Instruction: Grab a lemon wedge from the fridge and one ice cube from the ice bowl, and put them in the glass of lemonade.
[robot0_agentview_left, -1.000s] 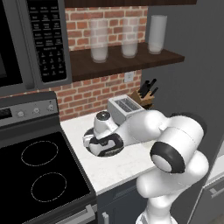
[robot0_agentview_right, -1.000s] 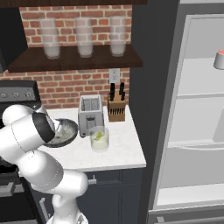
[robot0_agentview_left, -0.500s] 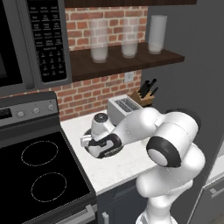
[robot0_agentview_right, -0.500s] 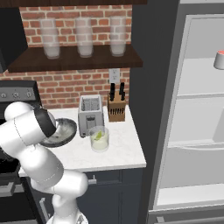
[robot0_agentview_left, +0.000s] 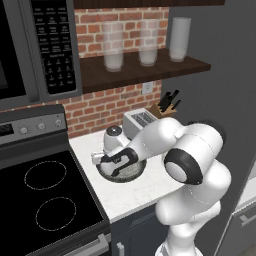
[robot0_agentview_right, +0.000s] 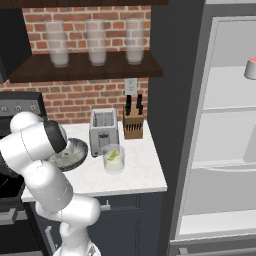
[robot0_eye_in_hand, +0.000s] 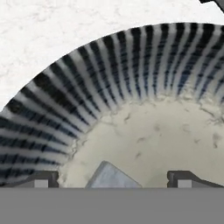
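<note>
My gripper (robot0_eye_in_hand: 113, 180) is open and reaches down into the ice bowl (robot0_eye_in_hand: 65, 100), which has a striped inner wall and a pale speckled floor. A grey ice cube (robot0_eye_in_hand: 111, 177) lies on that floor between my two fingertips (robot0_eye_in_hand: 41, 179), with space on both sides. From the left base view my hand (robot0_agentview_left: 114, 159) hangs over the ice bowl (robot0_agentview_left: 131, 173) on the white counter. The glass of lemonade (robot0_agentview_right: 113, 162) stands right of the ice bowl (robot0_agentview_right: 72, 152), and a yellow-green lemon wedge (robot0_agentview_right: 114, 153) sits in it. The fridge (robot0_agentview_right: 225, 150) stands open at the right.
A toaster (robot0_agentview_right: 103, 129) and a knife block (robot0_agentview_right: 132, 122) stand behind the bowl and glass against the brick wall. A black stove (robot0_agentview_left: 40, 200) borders the counter on the left. Tall glasses (robot0_agentview_left: 113, 47) line the shelf above. A red-topped cup (robot0_agentview_right: 250, 67) sits on a fridge shelf.
My hand has risen a little and moved to the left over the ice bowl. The jaws have stayed open.
</note>
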